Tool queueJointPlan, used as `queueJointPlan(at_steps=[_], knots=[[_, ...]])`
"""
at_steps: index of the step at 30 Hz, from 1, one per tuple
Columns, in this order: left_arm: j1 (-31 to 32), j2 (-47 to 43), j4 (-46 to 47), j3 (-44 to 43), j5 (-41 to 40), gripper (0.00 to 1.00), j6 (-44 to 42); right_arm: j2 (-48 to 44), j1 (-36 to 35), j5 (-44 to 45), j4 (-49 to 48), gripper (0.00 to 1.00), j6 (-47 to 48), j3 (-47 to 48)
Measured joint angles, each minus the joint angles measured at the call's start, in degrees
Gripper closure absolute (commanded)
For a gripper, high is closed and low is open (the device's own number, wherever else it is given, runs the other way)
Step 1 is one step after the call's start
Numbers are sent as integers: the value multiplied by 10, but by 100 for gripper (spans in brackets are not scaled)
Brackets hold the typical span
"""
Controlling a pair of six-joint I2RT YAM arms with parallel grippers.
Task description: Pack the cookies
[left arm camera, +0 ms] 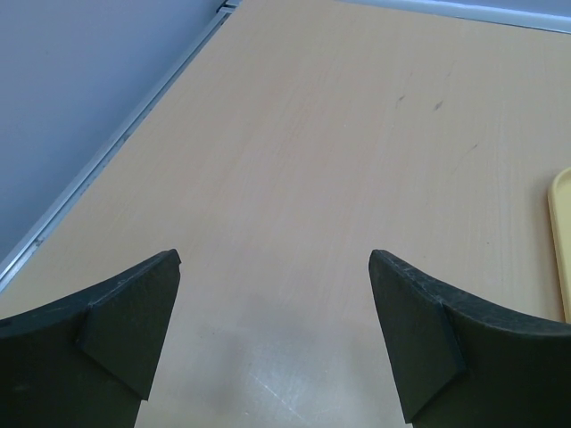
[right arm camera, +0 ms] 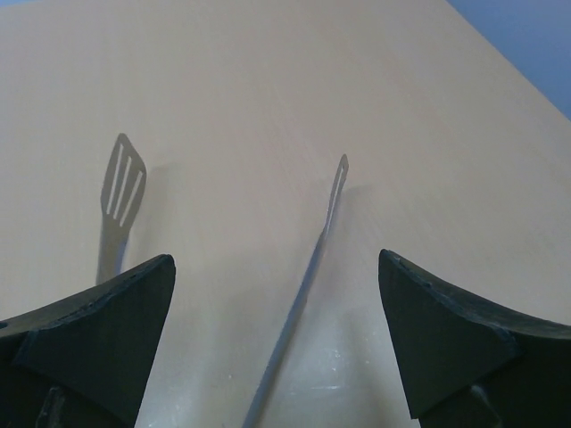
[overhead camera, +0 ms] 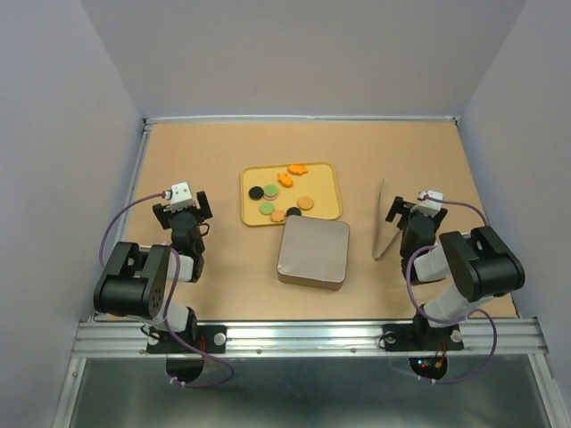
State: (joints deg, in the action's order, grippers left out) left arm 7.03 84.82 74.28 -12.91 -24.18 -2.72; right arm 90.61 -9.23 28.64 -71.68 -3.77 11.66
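Observation:
The cookies lie on a yellow tray (overhead camera: 330, 169) at mid-table: black (overhead camera: 256, 191), green (overhead camera: 270, 189) and tan (overhead camera: 305, 203) discs, plus orange star-like shapes (overhead camera: 297, 168). A closed brown square box (overhead camera: 312, 253) sits just in front of the tray. My left gripper (overhead camera: 182, 205) is open and empty, left of the tray, over bare table (left arm camera: 275, 259). My right gripper (overhead camera: 416, 208) is open and empty, right of the tray. One arm of a pair of metal tongs shows between its open jaws, seen edge-on in the right wrist view (right arm camera: 308, 276).
The tray's rim shows at the right edge of the left wrist view (left arm camera: 562, 241). The tongs' other arm, with a slotted head (right arm camera: 120, 187), lies on the table to the left of the first. Grey walls close in the table on the left, back and right, with a metal rail at the near edge.

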Motion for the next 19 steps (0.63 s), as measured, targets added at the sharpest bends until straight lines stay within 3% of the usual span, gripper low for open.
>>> queueJointPlan(at_steps=[7,19], knots=[[0,0,0,0,0,1,0,22,30,-54,-10,0,-9,0],[0,0,0,0,0,1,0,22,30,-70,-12,0,-10,0]])
